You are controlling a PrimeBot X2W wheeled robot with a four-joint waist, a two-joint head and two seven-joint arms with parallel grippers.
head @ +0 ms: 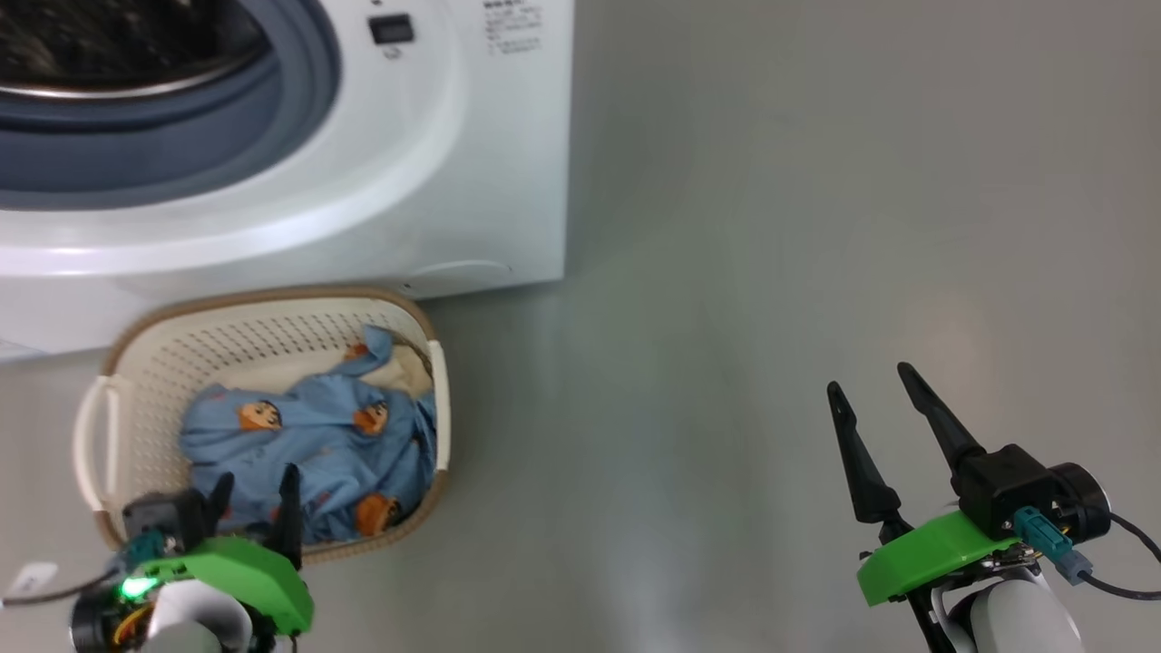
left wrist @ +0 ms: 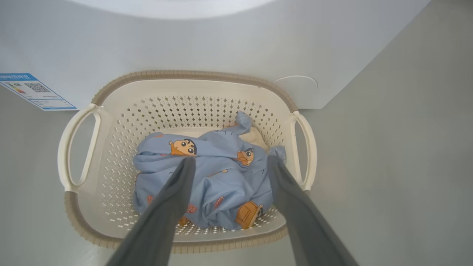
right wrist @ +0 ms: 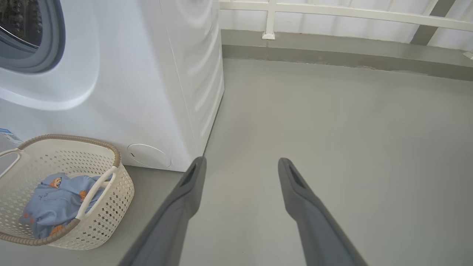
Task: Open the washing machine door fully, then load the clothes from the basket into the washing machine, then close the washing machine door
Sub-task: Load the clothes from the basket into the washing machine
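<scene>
The washing machine (head: pixel 435 181) stands at the upper left, its grey seal (head: pixel 299 100) and steel drum showing; the washing machine door is out of view. In front of it on the floor sits the cream basket (head: pixel 272 299) holding light-blue clothes (head: pixel 317 435) printed with cartoon faces. My left gripper (head: pixel 258 473) hangs open just above the basket's near side. In the left wrist view the left gripper (left wrist: pixel 232 159) straddles the clothes (left wrist: pixel 225 173) without gripping them. My right gripper (head: pixel 868 378) is open and empty over bare floor far to the right, as the right wrist view also shows (right wrist: pixel 242 160).
A blue label (left wrist: pixel 33 91) is stuck low on the machine's front, and a round service cover (right wrist: pixel 149 155) sits at its lower corner. Grey floor (head: pixel 771 272) stretches to the right of the machine. A white railing (right wrist: pixel 332 11) and low kerb run along the far side.
</scene>
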